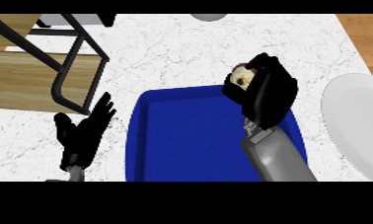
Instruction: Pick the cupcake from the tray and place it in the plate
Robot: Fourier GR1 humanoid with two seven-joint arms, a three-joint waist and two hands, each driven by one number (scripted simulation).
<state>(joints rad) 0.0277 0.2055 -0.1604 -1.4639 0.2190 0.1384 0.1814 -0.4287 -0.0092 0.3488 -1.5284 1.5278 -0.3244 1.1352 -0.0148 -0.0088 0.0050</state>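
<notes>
Cupcake (239, 74) in right hand (268, 90) above tray's (189, 139) far edge, near plate (353, 119).

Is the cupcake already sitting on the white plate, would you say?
No, the cupcake is in the right hand over the blue tray, left of the plate.

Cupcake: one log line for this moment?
right hand curled on cupcake | over blue tray | plate right, bare | left hand open, resting
</notes>
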